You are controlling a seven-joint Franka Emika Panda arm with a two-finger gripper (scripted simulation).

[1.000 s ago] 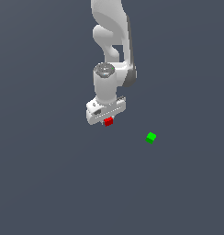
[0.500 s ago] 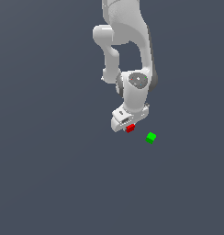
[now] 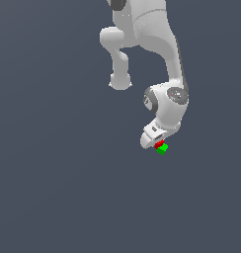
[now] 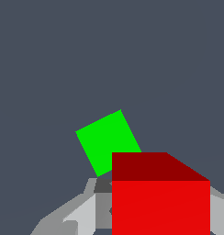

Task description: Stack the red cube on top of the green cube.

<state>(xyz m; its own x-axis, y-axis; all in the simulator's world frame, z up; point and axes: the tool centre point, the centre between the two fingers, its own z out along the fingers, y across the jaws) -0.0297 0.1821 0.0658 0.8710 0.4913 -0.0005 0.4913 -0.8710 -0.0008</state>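
The red cube (image 3: 159,144) is held between the fingers of my white gripper (image 3: 158,144), which is shut on it. In the exterior view it hangs right beside and slightly above the green cube (image 3: 163,148), which rests on the grey floor. The wrist view shows the red cube (image 4: 160,197) large between the fingers (image 4: 72,215), with the green cube (image 4: 107,141) lying beyond it, turned at an angle and partly covered by the red one. Whether the two cubes touch I cannot tell.
The white arm (image 3: 157,54) reaches down from the back of the scene. Plain dark grey floor (image 3: 53,188) lies all around the cubes.
The gripper has carried the red cube toward the exterior view's right and lower, from well apart from the green cube to right against it. The green cube has stayed put.
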